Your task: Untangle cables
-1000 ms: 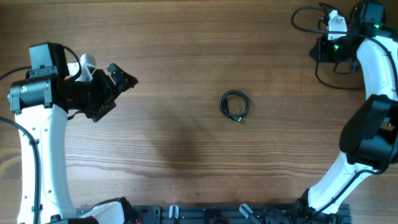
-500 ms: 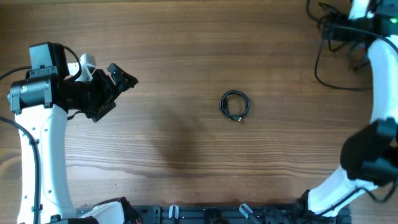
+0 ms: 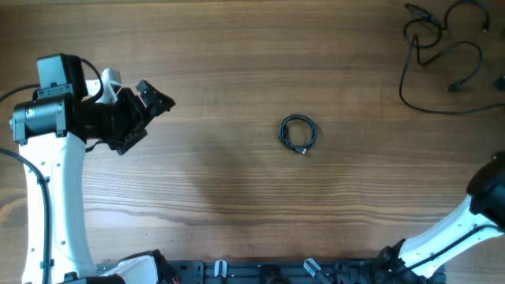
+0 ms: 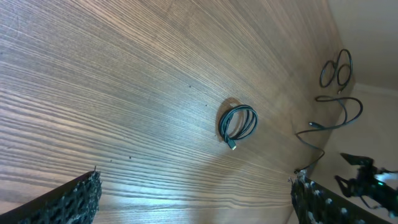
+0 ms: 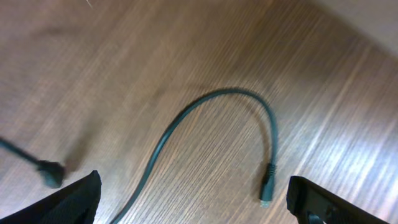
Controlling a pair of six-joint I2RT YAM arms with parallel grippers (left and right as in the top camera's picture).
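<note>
Unlike right wrist, overhead shows coiled bundle (image 3: 298,133).

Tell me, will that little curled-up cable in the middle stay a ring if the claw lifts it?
Probably not: the coiled cable looks thin, so it may droop open. Another loose cable lies in a soft curve, suggesting floppiness. Being so thin, it's likely light.

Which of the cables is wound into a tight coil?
The small central cable; the cables in the far-right corner sprawl in loose open loops.
</note>
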